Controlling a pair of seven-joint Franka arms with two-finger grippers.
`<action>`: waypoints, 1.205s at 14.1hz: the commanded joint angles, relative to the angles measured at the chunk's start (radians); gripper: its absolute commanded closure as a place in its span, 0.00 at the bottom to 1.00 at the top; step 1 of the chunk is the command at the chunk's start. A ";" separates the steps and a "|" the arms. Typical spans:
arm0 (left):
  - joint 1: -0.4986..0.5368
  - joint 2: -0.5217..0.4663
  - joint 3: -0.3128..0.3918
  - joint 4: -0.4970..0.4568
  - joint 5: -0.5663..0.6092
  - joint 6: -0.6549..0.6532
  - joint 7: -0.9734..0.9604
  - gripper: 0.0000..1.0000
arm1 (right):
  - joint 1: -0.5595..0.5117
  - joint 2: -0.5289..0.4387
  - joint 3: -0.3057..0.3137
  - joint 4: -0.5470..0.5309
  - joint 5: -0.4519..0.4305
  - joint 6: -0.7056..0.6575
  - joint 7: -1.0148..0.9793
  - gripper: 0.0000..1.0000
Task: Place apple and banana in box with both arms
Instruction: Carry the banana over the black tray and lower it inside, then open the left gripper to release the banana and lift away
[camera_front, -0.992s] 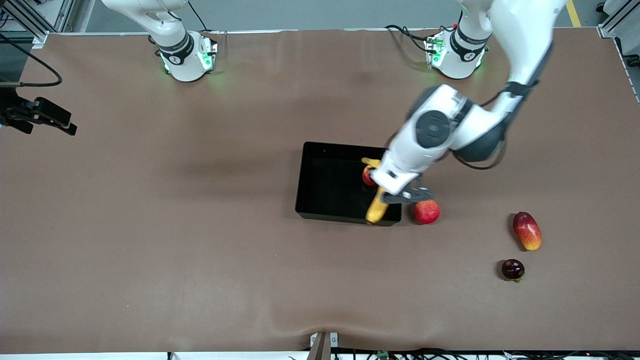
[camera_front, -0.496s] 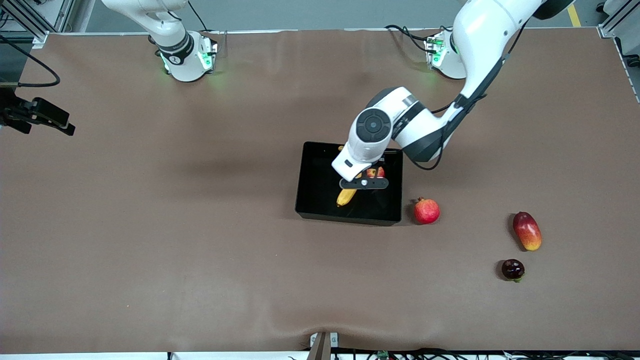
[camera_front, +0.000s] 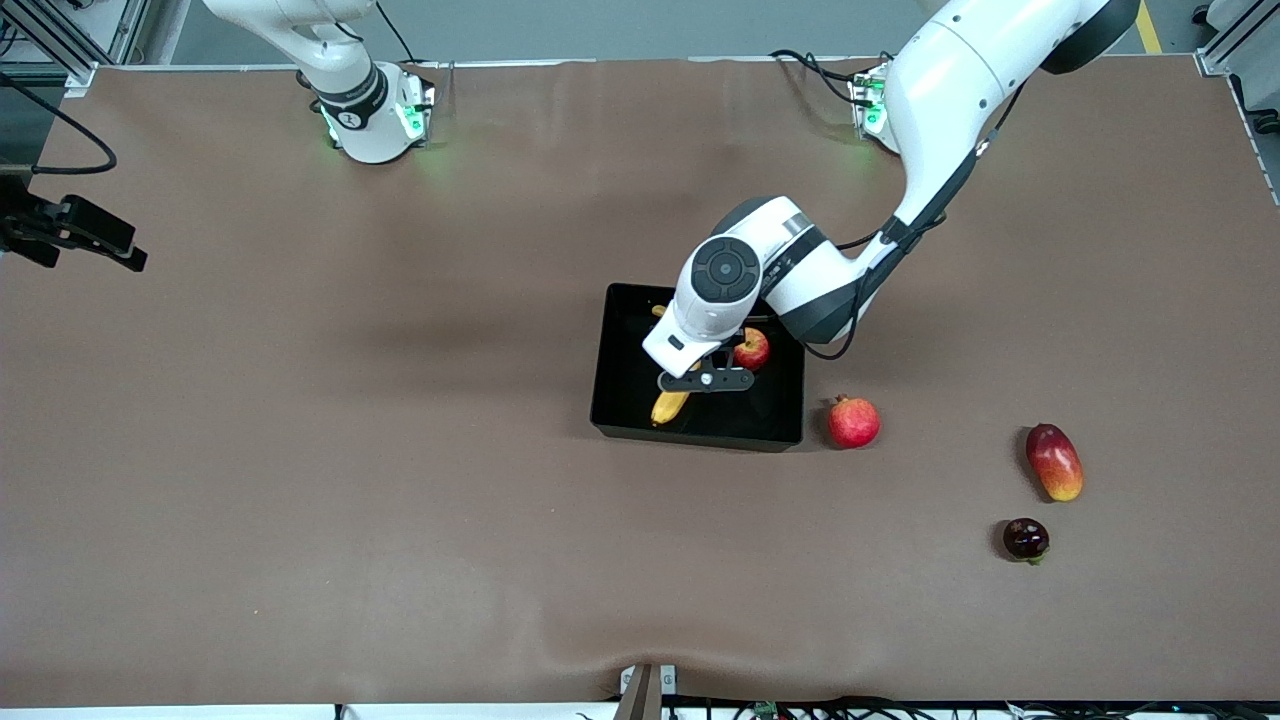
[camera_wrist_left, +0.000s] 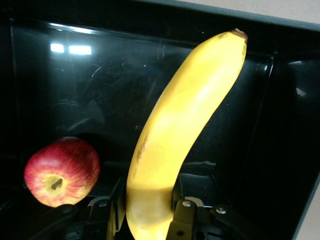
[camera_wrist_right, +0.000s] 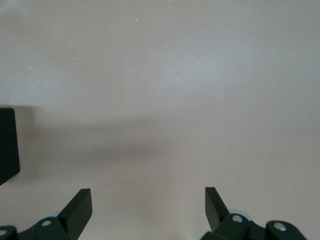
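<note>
The black box (camera_front: 700, 437) lies at the table's middle. The red and yellow apple (camera_front: 752, 349) sits in it, toward the left arm's end, and also shows in the left wrist view (camera_wrist_left: 61, 171). My left gripper (camera_front: 705, 380) is over the box's middle, shut on the yellow banana (camera_front: 668, 406). In the left wrist view the gripper (camera_wrist_left: 150, 200) clamps the banana (camera_wrist_left: 185, 125) around its middle, low over the glossy box floor (camera_wrist_left: 90, 85), beside the apple. My right gripper (camera_wrist_right: 147, 200) is open and empty over bare table, and waits at the right arm's end (camera_front: 125, 250).
A red pomegranate (camera_front: 853, 422) lies just outside the box toward the left arm's end. A red-yellow mango (camera_front: 1054, 461) and a small dark fruit (camera_front: 1026, 538) lie farther toward that end, nearer the front camera. A black corner (camera_wrist_right: 7, 145) shows in the right wrist view.
My left gripper has carried the banana from over the box's wall by the pomegranate to over the box's middle. The apple has not moved. The right gripper has barely shifted.
</note>
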 joint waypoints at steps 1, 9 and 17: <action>-0.064 0.036 0.052 0.032 0.038 0.022 -0.042 1.00 | 0.002 0.008 0.002 0.021 -0.014 -0.004 0.006 0.00; -0.162 0.133 0.140 0.032 0.038 0.143 -0.079 1.00 | -0.006 0.008 0.002 0.033 -0.014 -0.006 0.006 0.00; -0.179 0.076 0.184 0.043 0.064 0.130 -0.079 0.00 | -0.003 0.008 0.001 0.032 -0.013 -0.009 0.006 0.00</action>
